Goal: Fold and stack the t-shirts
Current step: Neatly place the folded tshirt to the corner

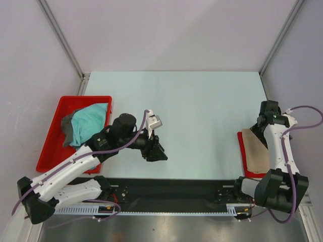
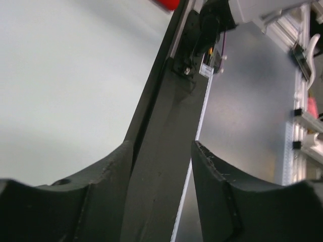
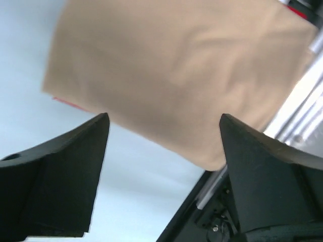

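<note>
Tan shirt [image 1: 255, 151] looks folded, lying on red mat [image 1: 242, 151], right gripper [image 3: 164, 118] spread empty over it; left gripper [image 2: 161, 146] spread empty over table [image 1: 202, 101], so next grab teal shirt [image 1: 91, 123] from red tray [image 1: 50, 151]

Tan-beige t-shirt [image 1: 255, 151] lies folded on the red mat [image 1: 241, 151]; teal t-shirt [image 1: 90, 122] crumpled over dark grey t-shirt [image 1: 66, 124] in the tray [image 1: 51, 151].
</note>
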Controlling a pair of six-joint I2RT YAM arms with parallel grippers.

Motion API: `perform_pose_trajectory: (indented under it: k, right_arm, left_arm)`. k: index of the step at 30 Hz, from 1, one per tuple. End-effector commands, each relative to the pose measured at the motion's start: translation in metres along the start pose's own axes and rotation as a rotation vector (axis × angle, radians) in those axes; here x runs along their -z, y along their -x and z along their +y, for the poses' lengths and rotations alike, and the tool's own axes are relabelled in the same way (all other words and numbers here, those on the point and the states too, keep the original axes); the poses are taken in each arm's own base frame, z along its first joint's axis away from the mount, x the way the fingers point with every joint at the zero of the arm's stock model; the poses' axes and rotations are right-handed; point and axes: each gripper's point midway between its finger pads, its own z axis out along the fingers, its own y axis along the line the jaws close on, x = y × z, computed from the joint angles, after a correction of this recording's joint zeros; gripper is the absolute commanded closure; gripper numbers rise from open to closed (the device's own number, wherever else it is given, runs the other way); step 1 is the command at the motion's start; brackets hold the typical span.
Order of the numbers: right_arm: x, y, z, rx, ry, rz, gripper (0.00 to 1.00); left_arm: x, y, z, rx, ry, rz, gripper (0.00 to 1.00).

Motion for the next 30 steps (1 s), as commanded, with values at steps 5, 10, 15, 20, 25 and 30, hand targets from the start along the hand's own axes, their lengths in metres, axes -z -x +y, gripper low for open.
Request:
perform_pose_trajectory:
  k: [5,10,15,20,25,30]
  right_arm:
    - [0.003,0.0,0.07,0.095,0.293,0.022,0.39]
    - [-0.003,-0.019,0.102,0.234,0.395,0.062,0.29]
    - [-0.02,-0.041,0.115,0.357,0.346,0.109,0.29]
    - [-0.029,-0.039,0.121,0.356,0.333,0.08,0.52]
    - [-0.041,-0.041,0.131,0.424,0.282,0.074,0.48]
    - [-0.051,-0.037,0.136,0.46,0.22,0.04,0.54]
  left_arm:
    - [-0.037,0.067,0.015,0.056,-0.116,-0.157,0.47]
    - [-0.07,0.097,0.025,0.145,-0.18,-0.174,0.48]
    - [-0.068,0.093,0.025,0.153,-0.167,-0.166,0.48]
    - [-0.062,0.08,0.028,0.163,-0.133,-0.152,0.48]
    - [-0.055,0.076,0.025,0.152,-0.121,-0.164,0.48]
    - [-0.052,0.067,0.028,0.162,-0.096,-0.141,0.48]
